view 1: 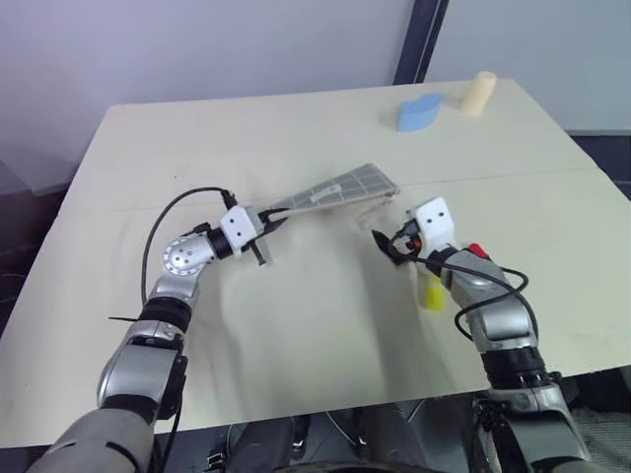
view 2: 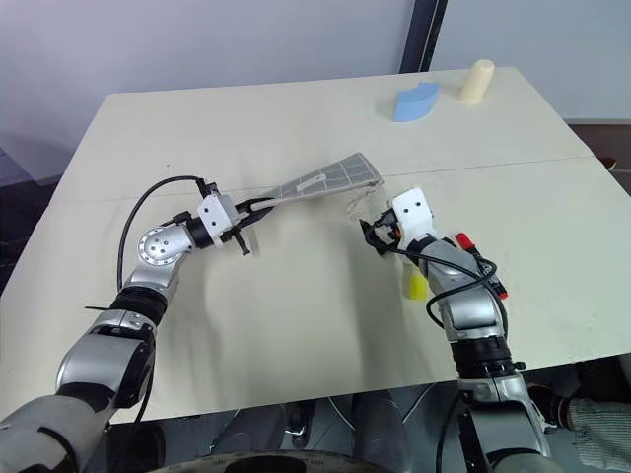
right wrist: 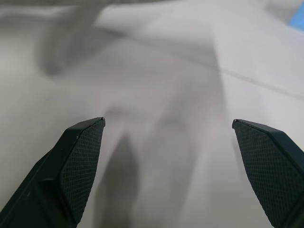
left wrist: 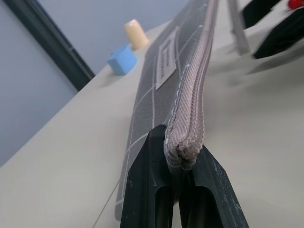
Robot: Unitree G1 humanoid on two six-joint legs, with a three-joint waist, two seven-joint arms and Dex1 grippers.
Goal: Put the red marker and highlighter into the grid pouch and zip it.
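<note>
Above mid-table, flat grey grid-lined fabric pouch pinched at its zipper-end corner by clamped left gripper, far end sagging tableward. Soft, light, floppy; best gripped along stiff zipper seam. Right gripper spread wide, empty, beside chunky yellow highlighter and red-capped marker.

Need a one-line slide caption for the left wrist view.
Left gripper shut on the grid pouch at its zipper end; blue object and cream cylinder beyond.
</note>
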